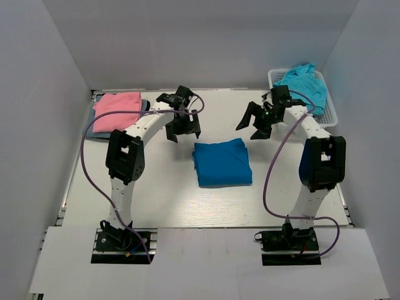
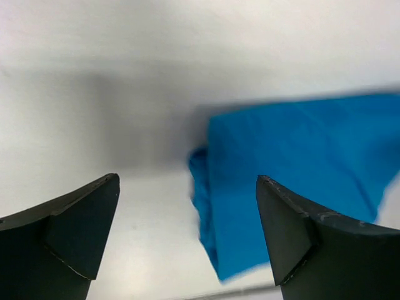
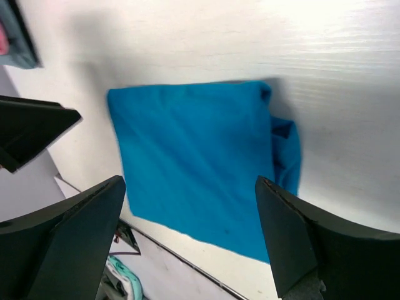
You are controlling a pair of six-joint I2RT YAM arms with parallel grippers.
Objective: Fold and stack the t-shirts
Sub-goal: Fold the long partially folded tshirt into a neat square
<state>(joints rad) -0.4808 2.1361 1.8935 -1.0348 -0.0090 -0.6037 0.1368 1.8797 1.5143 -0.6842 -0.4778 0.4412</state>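
A royal-blue t-shirt (image 1: 222, 162) lies folded into a rough square at the middle of the table. My left gripper (image 1: 182, 134) hovers above its far left corner, open and holding nothing. In the left wrist view the shirt (image 2: 294, 169) spreads to the right beneath the left gripper (image 2: 187, 179). My right gripper (image 1: 250, 129) hangs open above the far right corner. Seen from the right wrist, the shirt (image 3: 194, 162) lies flat below the right gripper (image 3: 190, 181), with a bunched fold along one edge. A folded pink t-shirt (image 1: 115, 111) rests on a grey-blue one (image 1: 100, 133) at the far left.
A white lattice basket (image 1: 330, 111) at the far right corner holds a crumpled turquoise t-shirt (image 1: 304, 84). Grey walls close in the table on three sides. Both arm bases stand at the near edge, with purple cables looping beside them.
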